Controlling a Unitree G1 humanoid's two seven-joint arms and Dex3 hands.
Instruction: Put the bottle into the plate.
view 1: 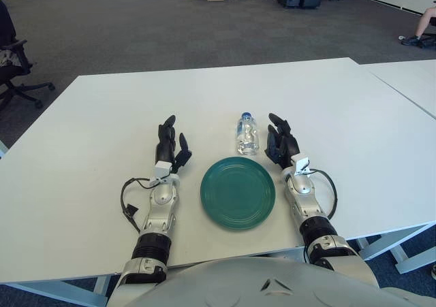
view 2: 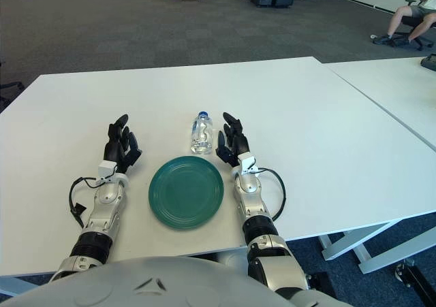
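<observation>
1. Biggest thing first: I've got a white table (view 1: 95, 150) filling most of both eye views, with a second white table (view 2: 388, 96) butted up on the right, a thin seam between them.
2. View differences: the right eye picks up a person sitting (view 2: 412, 14) in the far right corner from the shoulders down, while the left eye only catches their legs at the edge. The left eye also shows a black office chair (view 1: 13, 62) off to the left, which the right eye barely shows.
3. The green plate (view 1: 238, 192) sits near my edge of the table, between the two forearms, with nothing on it.
4. Right hand (view 1: 281, 143) is beyond the plate's right side, fingers stretched out and relaxed, holding nothing. It's just beside the bottle, and I can't tell if it touches.
5. Left hand (view 1: 168, 147) is off to the plate's left, fingers also extended, gripping nothing.
6. The clear bottle (view 1: 248, 134) with a blue cap lies just past the plate's far rim, cap pointing away from me.
</observation>
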